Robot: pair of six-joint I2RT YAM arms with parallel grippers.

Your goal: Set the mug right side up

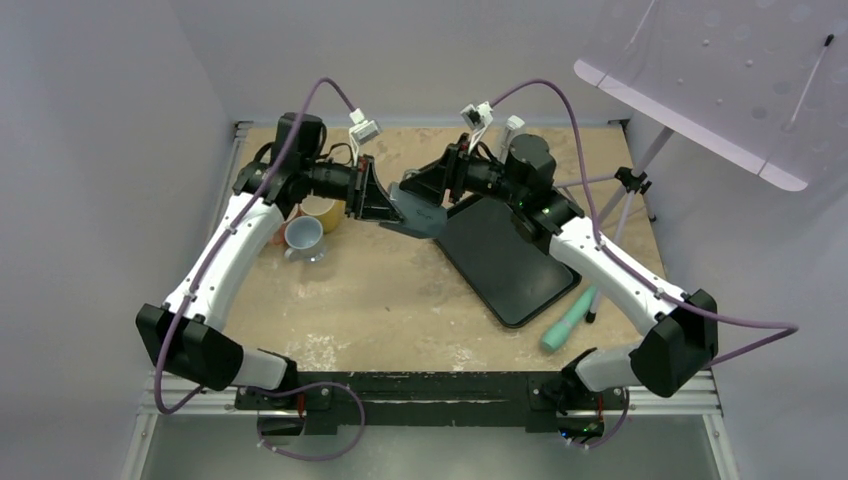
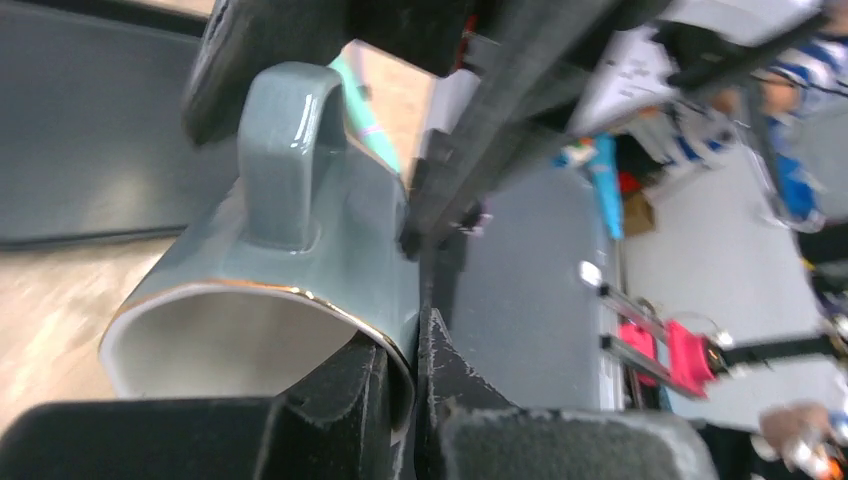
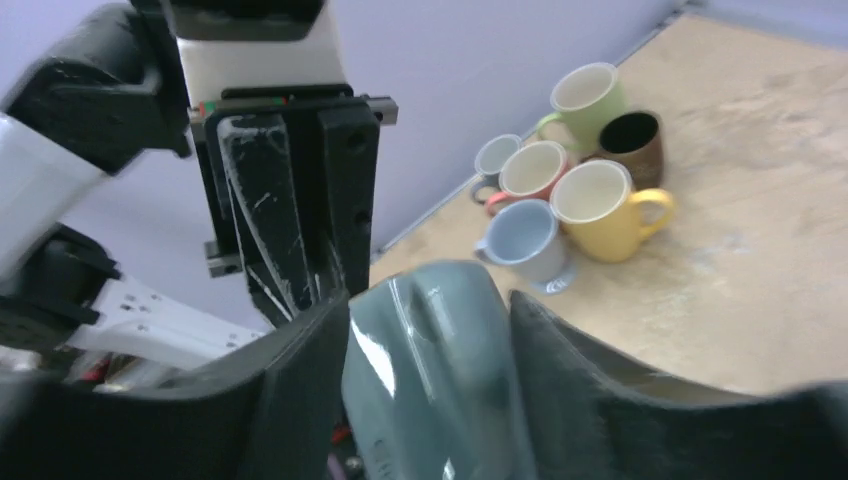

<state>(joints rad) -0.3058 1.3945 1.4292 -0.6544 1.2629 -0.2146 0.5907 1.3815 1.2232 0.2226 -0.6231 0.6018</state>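
Note:
A grey-blue mug (image 1: 424, 218) with a gold rim hangs in the air between both grippers, above the middle of the table, lying roughly on its side. My left gripper (image 1: 390, 208) is shut on its rim wall, one finger inside the mouth and one outside (image 2: 415, 350). The mug's handle (image 2: 290, 150) faces the left wrist camera. My right gripper (image 1: 428, 195) is opening to let go of the mug's body (image 3: 430, 370) from the other side, with a finger still beside each flank. The left gripper's fingers (image 3: 295, 220) show just behind the mug in the right wrist view.
Several upright mugs stand in a cluster at the back left, among them a yellow one (image 3: 600, 210), a light blue one (image 1: 304, 236), a green one (image 3: 585, 100) and a brown one (image 3: 630, 140). A black tray (image 1: 500, 262) lies centre right. A teal tool (image 1: 565, 325) lies beside it. A tripod (image 1: 630, 185) stands at the right edge.

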